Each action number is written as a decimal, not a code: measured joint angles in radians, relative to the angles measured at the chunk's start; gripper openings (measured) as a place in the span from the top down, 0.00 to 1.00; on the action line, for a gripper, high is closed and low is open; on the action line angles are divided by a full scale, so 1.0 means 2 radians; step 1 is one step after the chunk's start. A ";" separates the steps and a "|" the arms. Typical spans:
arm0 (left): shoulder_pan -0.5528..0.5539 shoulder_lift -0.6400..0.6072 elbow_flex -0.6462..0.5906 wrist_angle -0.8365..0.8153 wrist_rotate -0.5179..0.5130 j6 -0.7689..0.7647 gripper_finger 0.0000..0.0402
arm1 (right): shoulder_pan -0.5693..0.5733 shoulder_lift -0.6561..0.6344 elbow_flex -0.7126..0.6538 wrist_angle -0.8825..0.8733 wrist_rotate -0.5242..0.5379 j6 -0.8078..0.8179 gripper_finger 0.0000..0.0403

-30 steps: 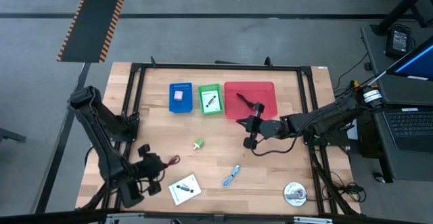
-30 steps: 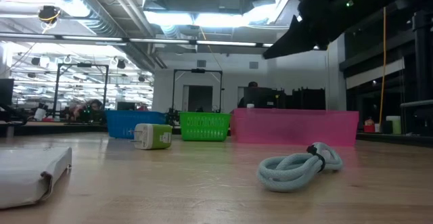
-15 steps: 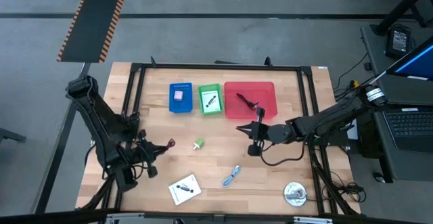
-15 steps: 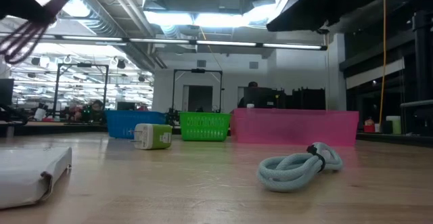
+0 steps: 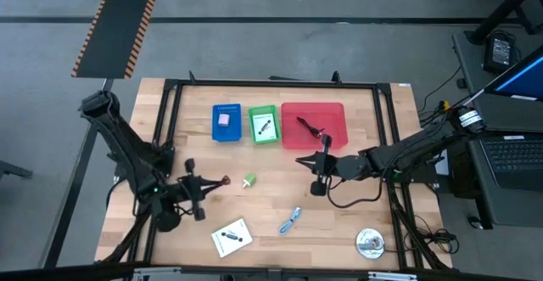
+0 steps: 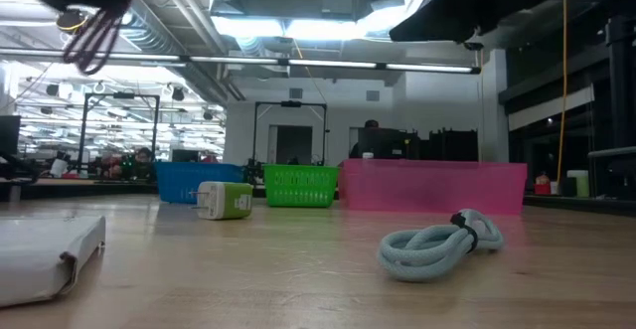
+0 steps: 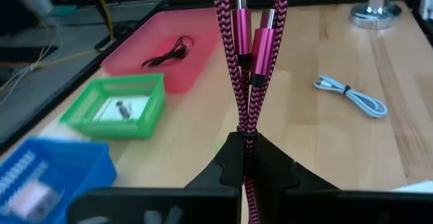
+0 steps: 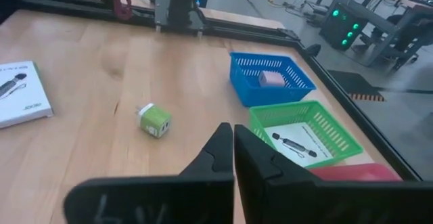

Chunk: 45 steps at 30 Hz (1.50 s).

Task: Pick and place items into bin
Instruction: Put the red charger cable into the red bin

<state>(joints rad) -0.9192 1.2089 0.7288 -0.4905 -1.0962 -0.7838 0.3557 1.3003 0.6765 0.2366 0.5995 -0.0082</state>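
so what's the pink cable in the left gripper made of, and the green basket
The pink cable, pinched in the shut left gripper, looks like woven fabric braid: a crisscross magenta and dark weave shows along it, and its plugs have smooth, shiny pink shells, maybe metal or plastic. The green basket looks like moulded plastic: its walls are an even bright green mesh of small openings.

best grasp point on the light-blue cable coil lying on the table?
The light-blue cable lies flat as a long narrow bundle, cinched by a dark tie near one end. Probably come straight down from above, fingers spanning the narrow width beside the tie, where the strands are held together. The wood around it is bare, so both fingers have room. A grip on the looser loop end would likely catch only some strands.
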 joint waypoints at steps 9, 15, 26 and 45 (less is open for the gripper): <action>0.128 -0.037 0.000 0.152 0.151 0.311 0.99 | 0.000 0.000 0.000 0.061 -0.001 -0.023 1.00; 0.205 -0.043 -0.017 0.249 0.258 0.418 0.99 | -0.001 0.005 0.000 0.107 -0.082 -0.065 0.97; 0.314 -0.033 -0.078 0.436 0.431 0.479 0.99 | -0.008 0.035 0.000 0.179 -0.097 -0.104 0.71; 0.415 0.099 -0.072 0.617 0.534 0.513 0.99 | -0.057 0.102 0.000 0.299 -0.150 -0.098 0.55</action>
<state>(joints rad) -0.0897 1.4065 0.5845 0.7437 -0.0291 0.2413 0.2412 1.5043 0.6773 0.8345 0.3002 -0.2035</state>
